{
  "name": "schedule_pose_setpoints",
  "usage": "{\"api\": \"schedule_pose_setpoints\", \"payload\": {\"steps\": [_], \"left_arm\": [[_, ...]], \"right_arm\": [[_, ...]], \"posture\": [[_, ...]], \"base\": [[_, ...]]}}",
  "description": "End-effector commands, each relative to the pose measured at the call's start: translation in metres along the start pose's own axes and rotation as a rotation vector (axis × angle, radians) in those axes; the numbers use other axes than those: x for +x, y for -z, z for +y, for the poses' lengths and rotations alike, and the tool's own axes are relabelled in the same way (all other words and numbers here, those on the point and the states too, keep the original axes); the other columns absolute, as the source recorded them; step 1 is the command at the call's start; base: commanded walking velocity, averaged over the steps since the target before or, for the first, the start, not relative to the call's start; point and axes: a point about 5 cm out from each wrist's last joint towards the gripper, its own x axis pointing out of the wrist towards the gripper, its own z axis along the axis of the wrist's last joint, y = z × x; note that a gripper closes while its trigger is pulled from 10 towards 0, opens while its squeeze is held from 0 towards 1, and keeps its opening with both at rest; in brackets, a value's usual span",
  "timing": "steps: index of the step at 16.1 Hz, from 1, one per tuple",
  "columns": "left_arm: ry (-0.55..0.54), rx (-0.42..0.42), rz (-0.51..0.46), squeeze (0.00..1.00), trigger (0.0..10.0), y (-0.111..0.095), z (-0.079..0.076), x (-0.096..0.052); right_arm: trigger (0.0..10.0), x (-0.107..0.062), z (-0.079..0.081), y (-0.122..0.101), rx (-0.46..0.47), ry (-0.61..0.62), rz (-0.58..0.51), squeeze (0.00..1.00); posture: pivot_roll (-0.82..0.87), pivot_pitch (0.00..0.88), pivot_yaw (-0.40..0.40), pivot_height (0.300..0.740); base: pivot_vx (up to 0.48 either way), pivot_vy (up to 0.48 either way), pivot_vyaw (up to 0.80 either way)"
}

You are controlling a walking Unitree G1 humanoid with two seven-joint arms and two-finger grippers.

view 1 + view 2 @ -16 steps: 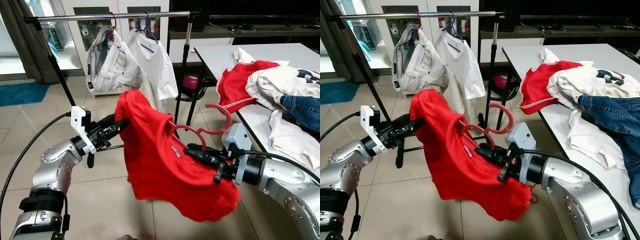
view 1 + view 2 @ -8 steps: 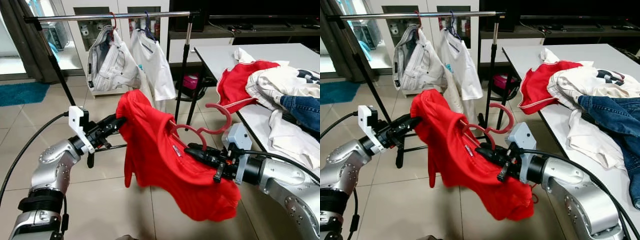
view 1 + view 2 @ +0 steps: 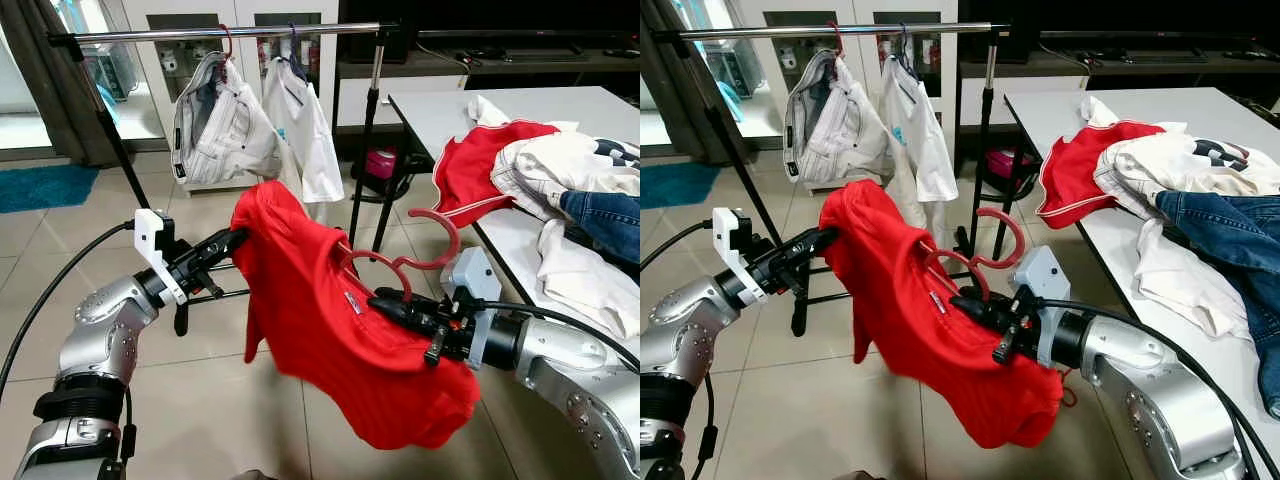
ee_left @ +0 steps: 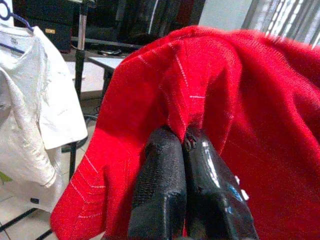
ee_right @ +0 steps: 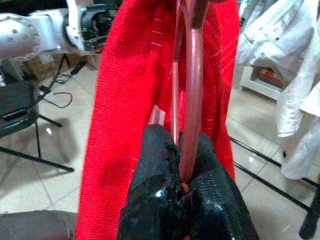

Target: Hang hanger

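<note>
— What hangs at the upper left?
— A white shirt (image 3: 300, 130) and pale jeans (image 3: 215, 130).
— And at right?
— A white table (image 3: 440, 115) heaped with clothes (image 3: 560, 170); a blue rug (image 3: 40, 185) lies far left.

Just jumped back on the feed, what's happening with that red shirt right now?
The robot holds a red shirt up between both arms, in front of the clothes rail. The left end effector is shut on the shirt's shoulder. The right end effector is shut on the red hanger that sits in the collar, its hook pointing up and not yet on the rail. Two pale garments already hang there. More clothes lie heaped on the white table on the robot's right.
</note>
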Motion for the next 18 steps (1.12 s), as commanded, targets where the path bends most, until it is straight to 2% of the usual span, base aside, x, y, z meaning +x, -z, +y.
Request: {"api": "schedule_pose_setpoints", "payload": {"steps": [1, 3, 5, 6, 10, 11, 12, 14, 15, 16, 17, 18], "left_arm": [[0.003, 0.026, -0.04, 0.0, 0.0, -0.012, 0.001, -0.001], [-0.019, 0.047, -0.078, 0.0, 0.0, -0.021, 0.002, -0.005], [-0.055, 0.076, -0.12, 0.0, 0.0, -0.033, 0.007, -0.01], [-0.094, 0.109, -0.149, 0.0, 0.0, -0.044, 0.013, -0.016], [-0.243, 0.243, -0.174, 0.0, 0.0, -0.06, 0.027, -0.024], [-0.28, 0.28, -0.128, 0.0, 0.0, -0.054, 0.03, -0.024], [-0.296, 0.281, -0.076, 0.0, 0.0, -0.044, 0.03, -0.024], [-0.361, 0.369, 0.116, 0.0, 0.0, -0.02, 0.033, -0.027], [-0.41, 0.387, 0.178, 0.0, 0.0, -0.01, 0.036, -0.029], [-0.446, 0.376, 0.224, 0.0, 0.0, 0.001, 0.038, -0.031], [-0.443, 0.366, 0.233, 0.0, 0.0, 0.004, 0.037, -0.031], [-0.429, 0.38, 0.308, 0.0, 0.0, 0.014, 0.036, -0.033]], "right_arm": [[10.0, -0.001, -0.011, 0.005, -0.007, 0.088, 0.046, 0.0], [10.0, -0.001, -0.017, 0.013, 0.002, 0.129, 0.085, 0.0], [10.0, -0.002, -0.016, 0.018, 0.006, 0.121, 0.116, 0.0], [10.0, -0.003, -0.016, 0.022, -0.006, 0.115, 0.144, 0.0], [10.0, -0.006, -0.014, 0.032, -0.027, 0.069, 0.231, 0.0], [10.0, -0.007, -0.012, 0.031, -0.016, 0.048, 0.218, 0.0], [10.0, -0.007, -0.011, 0.026, -0.004, 0.036, 0.186, 0.0], [10.0, -0.007, -0.009, 0.017, 0.024, 0.022, 0.116, 0.0], [10.0, -0.008, -0.009, 0.013, 0.035, 0.012, 0.089, 0.0], [10.0, -0.008, -0.008, 0.009, 0.048, 0.0, 0.063, 0.0], [10.0, -0.008, -0.007, 0.009, 0.051, -0.002, 0.057, 0.0], [10.0, -0.008, -0.007, 0.007, 0.066, -0.006, 0.044, 0.0]], "posture": [[-0.17, 0.0, 0.032, 0.74], [-0.17, 0.0, 0.031, 0.74], [-0.16, 0.0, 0.027, 0.74], [-0.16, 0.0, 0.025, 0.74], [-0.15, 0.0, 0.024, 0.74], [-0.15, 0.0, 0.024, 0.74], [-0.15, 0.0, 0.024, 0.74], [-0.16, 0.0, 0.027, 0.74], [-0.16, 0.0, 0.03, 0.74], [-0.16, 0.0, 0.031, 0.74], [-0.16, 0.0, 0.031, 0.74], [-0.16, 0.0, 0.032, 0.74]], "base": [[0.0, 0.0, 0.0], [0.0, 0.0, 0.0], [0.0, 0.0, 0.0], [0.0, 0.0, 0.0], [0.0, 0.0, 0.0], [0.0, 0.0, 0.0], [0.0, 0.0, 0.0], [0.0, 0.0, 0.0], [0.0, 0.0, 0.0], [0.0, 0.0, 0.0], [0.0, 0.0, 0.0], [0.0, 0.0, 0.0]]}}
